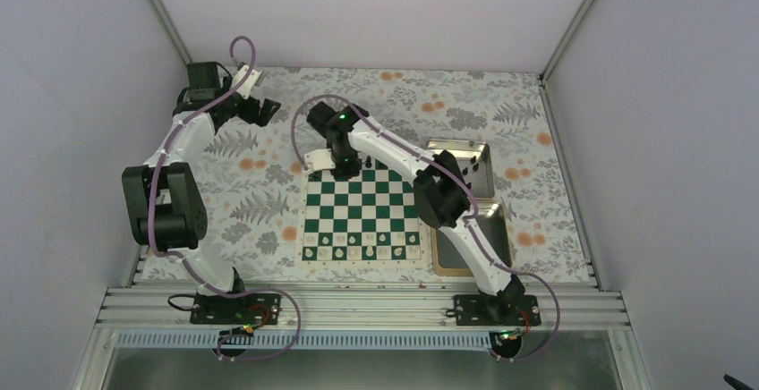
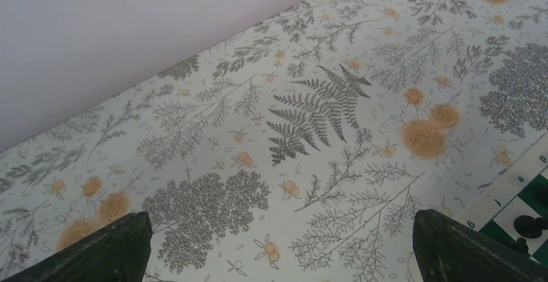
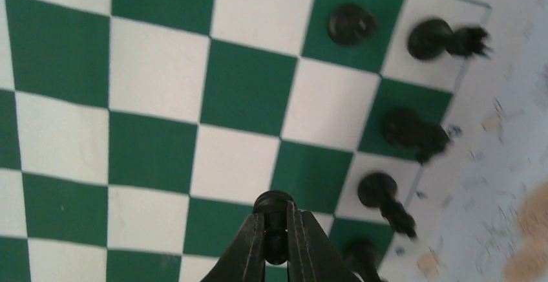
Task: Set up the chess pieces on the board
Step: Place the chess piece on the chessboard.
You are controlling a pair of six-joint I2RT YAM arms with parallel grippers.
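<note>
From above, the right gripper [image 1: 341, 168] reaches over the far edge of the board [image 1: 358, 216], where the black side belongs, while the left gripper [image 1: 260, 111] waits over the floral cloth [image 1: 242, 184], out of the way. The left wrist view shows its jaws spread wide on nothing. The right wrist view shows the jaws pinched on a small black piece [image 3: 274, 207] over a square near the chess pieces [image 3: 386, 191] standing along the back row
</note>
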